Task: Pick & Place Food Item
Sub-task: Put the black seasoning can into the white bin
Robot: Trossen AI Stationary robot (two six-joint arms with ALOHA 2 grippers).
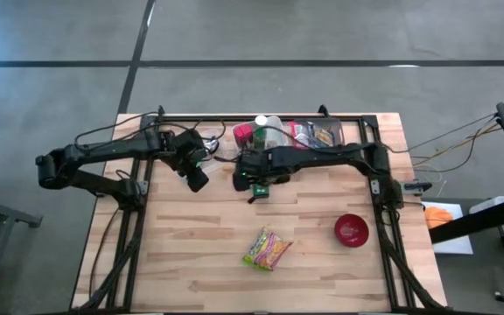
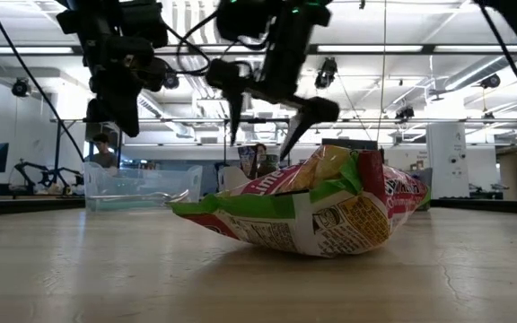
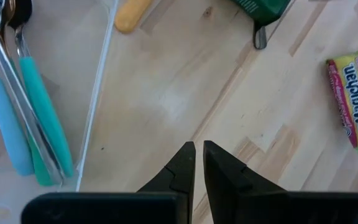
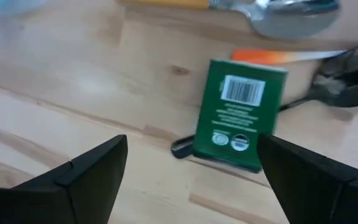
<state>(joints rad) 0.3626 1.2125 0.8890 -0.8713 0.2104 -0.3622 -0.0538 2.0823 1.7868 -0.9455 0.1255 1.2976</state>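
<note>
A yellow-green and pink ramen packet [image 1: 268, 248] lies flat on the wooden table toward its near edge, and it fills the foreground of the low view [image 2: 312, 211]. A small green box [image 4: 238, 115] with a barcode lies flat on the table near the middle. My right gripper [image 4: 191, 142] hangs open above it, fingers pointing steeply down, and touches nothing [image 1: 254, 185]. My left gripper [image 3: 199, 146] is nearly shut and empty, hanging left of the right one [image 1: 198, 180], above bare wood.
A clear tray edge [image 3: 98, 93] with teal-handled utensils [image 3: 36, 118] lies beside my left gripper. A spoon [image 4: 294, 15] and an orange-handled tool [image 4: 278, 57] lie beyond the green box. A clear bin [image 1: 318, 133] of items stands at the far edge. A red bowl [image 1: 351, 230] sits near right.
</note>
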